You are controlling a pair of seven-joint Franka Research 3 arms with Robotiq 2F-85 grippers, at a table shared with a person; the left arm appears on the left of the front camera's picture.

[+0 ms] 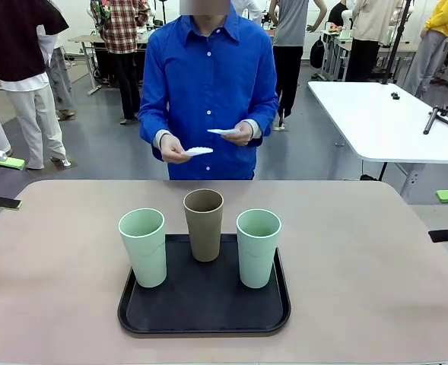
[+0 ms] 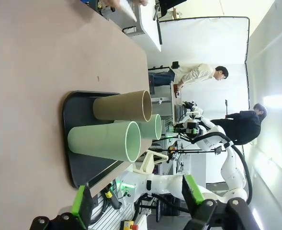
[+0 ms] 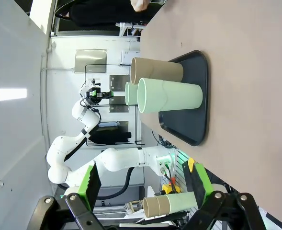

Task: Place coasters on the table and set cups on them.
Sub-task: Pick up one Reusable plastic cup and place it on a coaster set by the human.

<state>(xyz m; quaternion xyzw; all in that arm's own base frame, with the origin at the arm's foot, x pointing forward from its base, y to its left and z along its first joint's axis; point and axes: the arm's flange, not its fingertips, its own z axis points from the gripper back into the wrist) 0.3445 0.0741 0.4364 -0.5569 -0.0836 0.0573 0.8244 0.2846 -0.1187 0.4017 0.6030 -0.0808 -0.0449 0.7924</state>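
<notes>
1. In the front view we see three cups upright on a black tray [image 1: 204,319] at the near middle of the surface [image 1: 360,251]. The left mint cup [image 1: 143,247] and the right mint cup [image 1: 258,248] flank the brown cup [image 1: 204,224], which stands farther back. At the far side a person in a blue shirt [image 1: 208,76] holds the white coasters [image 1: 197,151], one in each hand, above the far edge of the surface.
2. In the left wrist view we find the left tool [image 2: 133,201] with its fingers apart and nothing between them. It looks at the tray [image 2: 78,100] from the left side, with the left mint cup [image 2: 102,141] closest.
3. In the right wrist view we find the right tool [image 3: 144,184] likewise spread wide and gripping nothing. It faces the tray [image 3: 198,120] from the right, with the right mint cup [image 3: 172,96] closest and the brown cup [image 3: 157,71] beside it.
</notes>
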